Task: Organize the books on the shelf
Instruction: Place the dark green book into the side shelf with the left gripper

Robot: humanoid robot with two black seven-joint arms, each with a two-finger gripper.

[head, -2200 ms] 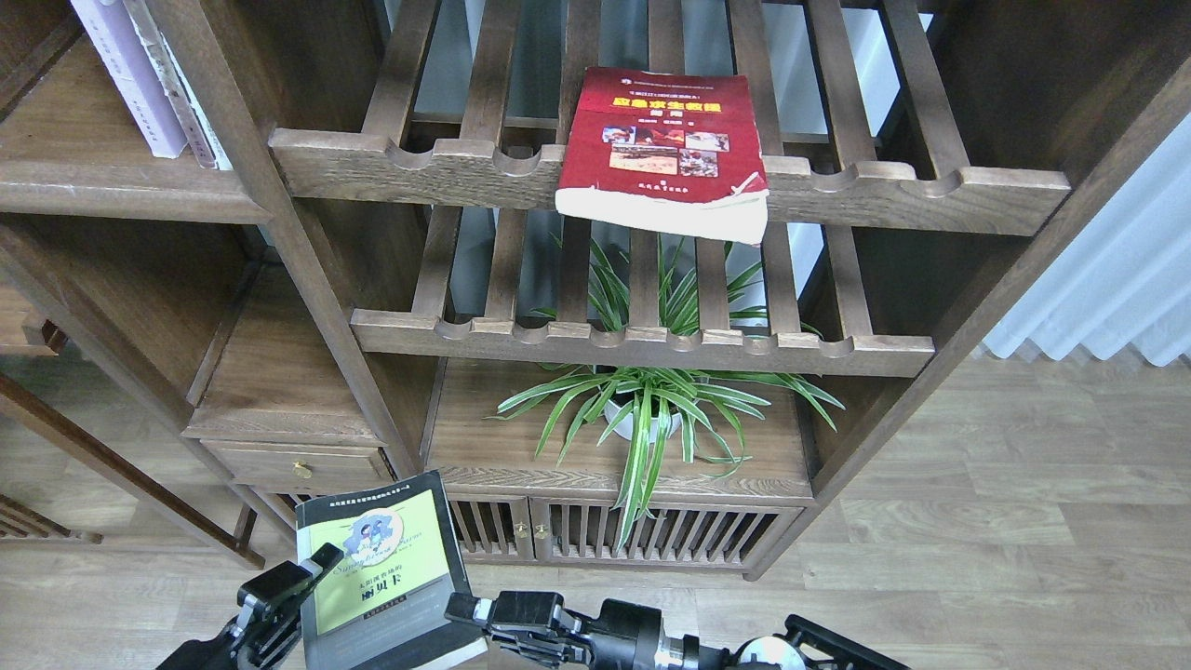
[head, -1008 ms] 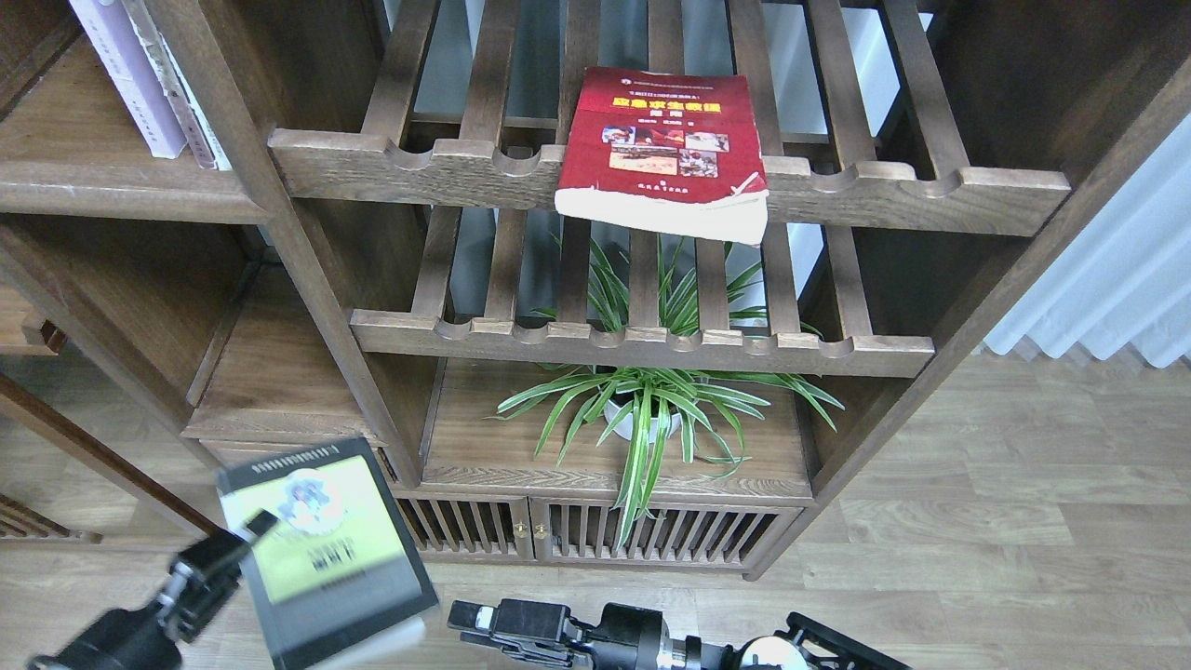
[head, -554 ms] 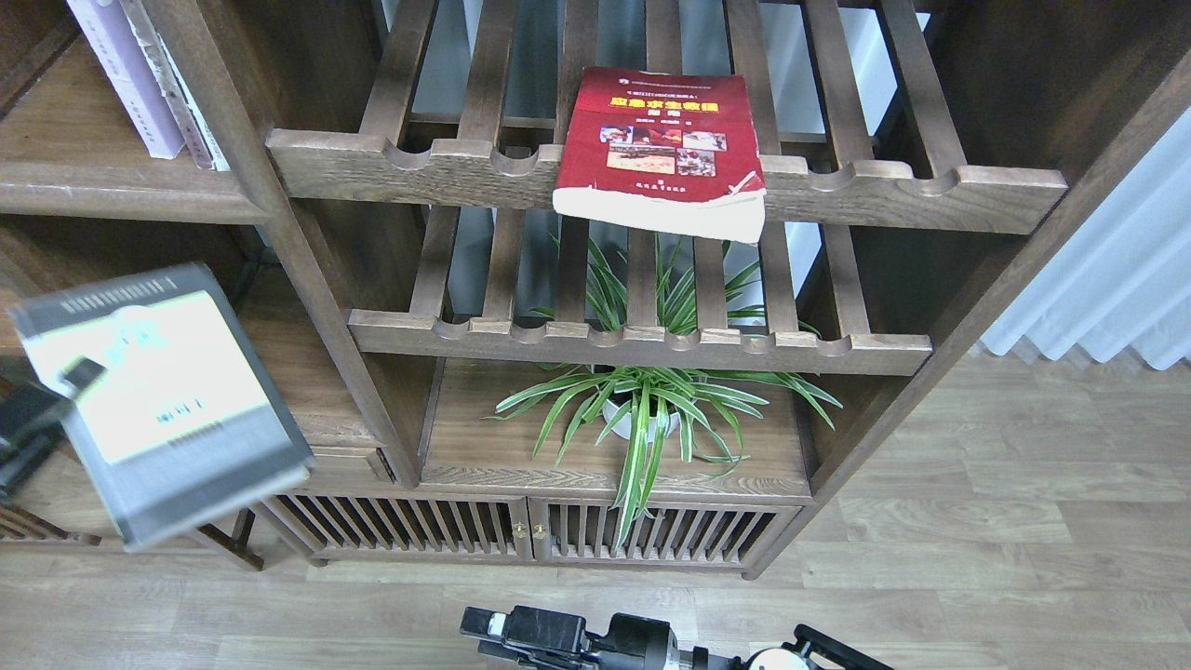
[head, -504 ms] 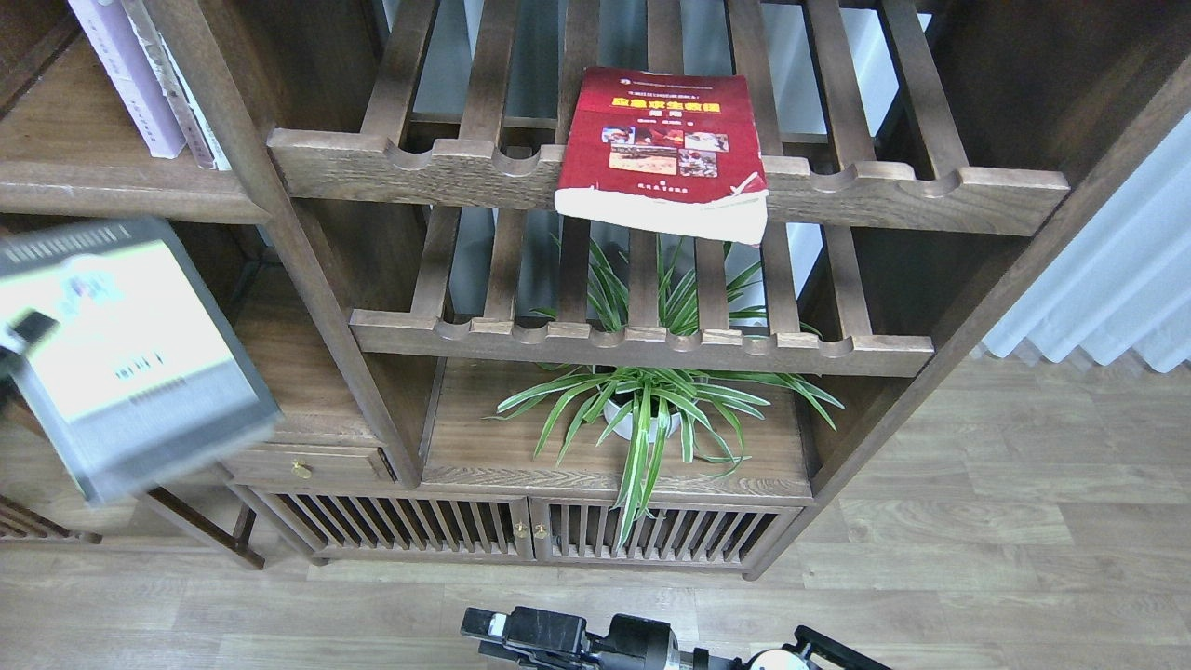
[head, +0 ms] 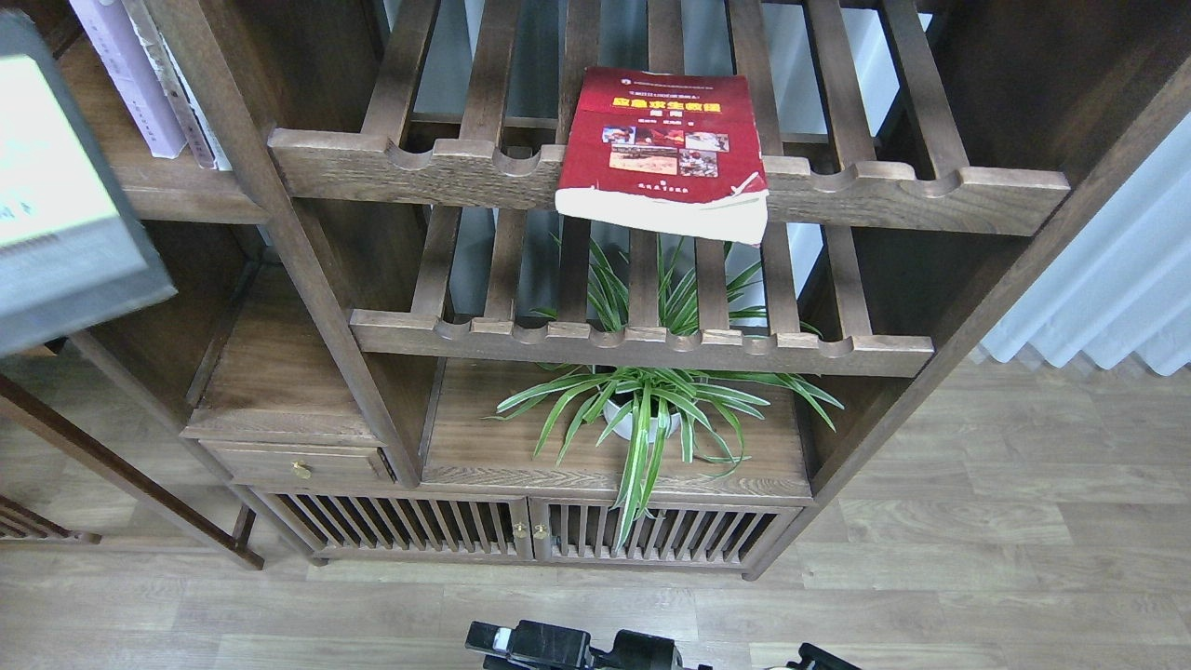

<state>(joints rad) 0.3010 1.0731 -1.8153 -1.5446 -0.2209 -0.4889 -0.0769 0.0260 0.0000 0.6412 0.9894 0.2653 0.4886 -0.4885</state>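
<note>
Thick red paperback [head: 662, 149] lies flat on slatted rack [head: 651, 181], worn cream page edge overhanging scalloped rail. Our black-edged book [head: 56, 195], blurred, yellow-green panel, now at left edge before smooth dark shelf board [head: 177, 200], higher than half second ago. White-lavender book [head: 126, 74] upright there. Left gripper out of view; right gripper [head: 530, 644] barely visible, state unclear.

Red book [head: 662, 149] flat on slats; black-edged book [head: 56, 200] blurred before shelf [head: 177, 191]; lavender book [head: 130, 79] upright.
</note>
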